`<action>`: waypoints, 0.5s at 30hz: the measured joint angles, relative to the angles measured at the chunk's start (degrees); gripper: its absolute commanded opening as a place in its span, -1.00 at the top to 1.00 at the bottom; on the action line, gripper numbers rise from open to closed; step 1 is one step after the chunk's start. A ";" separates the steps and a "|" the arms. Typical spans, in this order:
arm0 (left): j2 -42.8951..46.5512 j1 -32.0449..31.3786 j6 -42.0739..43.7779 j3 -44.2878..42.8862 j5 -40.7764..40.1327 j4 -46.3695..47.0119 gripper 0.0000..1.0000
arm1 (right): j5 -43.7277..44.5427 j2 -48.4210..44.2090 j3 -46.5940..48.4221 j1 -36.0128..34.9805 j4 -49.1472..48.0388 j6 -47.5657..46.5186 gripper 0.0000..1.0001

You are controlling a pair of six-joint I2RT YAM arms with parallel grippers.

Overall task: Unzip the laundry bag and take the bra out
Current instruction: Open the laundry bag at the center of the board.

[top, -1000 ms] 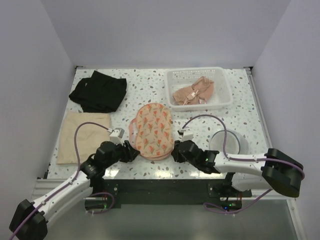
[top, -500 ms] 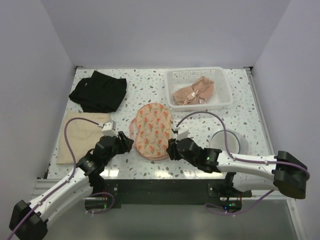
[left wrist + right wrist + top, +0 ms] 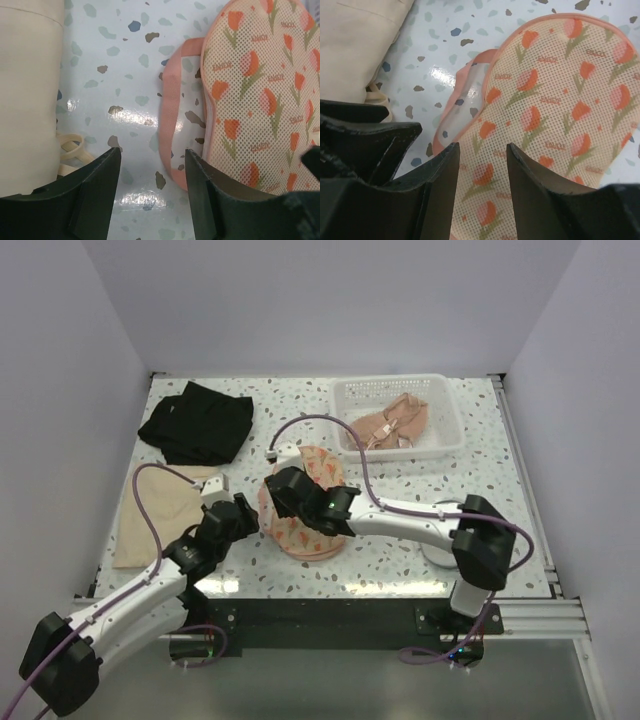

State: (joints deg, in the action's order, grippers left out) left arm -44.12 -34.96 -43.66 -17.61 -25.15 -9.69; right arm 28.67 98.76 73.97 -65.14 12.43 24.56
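**Both grippers open at the laundry bag's left edge, nothing held**

1. Left gripper (image 3: 152, 165): jaws apart with nothing between them. It hangs over bare table (image 3: 125, 60), just left of the pink strap (image 3: 169, 125) that loops out from the bag's rim. It does not touch the strap.

2. Right gripper (image 3: 482, 152): jaws apart, gripping nothing. It is poised above the left part of the bag's mesh, close beside the left gripper. Whether the fingers touch the mesh cannot be told.

3. Laundry bag (image 3: 318, 502): an oval mesh pouch printed with orange tulips. It lies flat near the centre of the overhead view, partly covered by the right arm. The zip cannot be made out, and the contents do not show through the mesh.

4. Surroundings, overhead view:
   - A beige cloth (image 3: 160, 502) lies at centre left.
   - A black garment (image 3: 197, 420) lies at upper left.
   - A white basket (image 3: 350, 392) at upper right holds a peach garment (image 3: 388, 422).
   - A grey round object (image 3: 440, 508) at right is half hidden behind the right arm.
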 measured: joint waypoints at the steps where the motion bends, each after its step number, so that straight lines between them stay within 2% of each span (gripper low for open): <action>1: 0.26 0.00 -0.35 -0.31 -0.79 -0.24 -0.20 | -0.39 2.47 2.34 0.33 0.87 -0.13 0.09; 8: 3.63 0.00 -1.84 -0.52 -4.42 -2.71 -0.26 | -2.93 13.27 10.10 1.88 6.32 -0.13 0.12; 15: 4.46 0.00 -2.05 -0.52 -5.42 -3.74 -0.29 | -4.90 16.20 12.98 2.21 7.61 -0.17 0.12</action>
State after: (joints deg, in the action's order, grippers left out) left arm -39.66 -34.96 -45.71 -18.13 -30.57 -13.43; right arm 23.77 114.96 86.96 -62.94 20.03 24.38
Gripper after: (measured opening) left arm 0.641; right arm 0.440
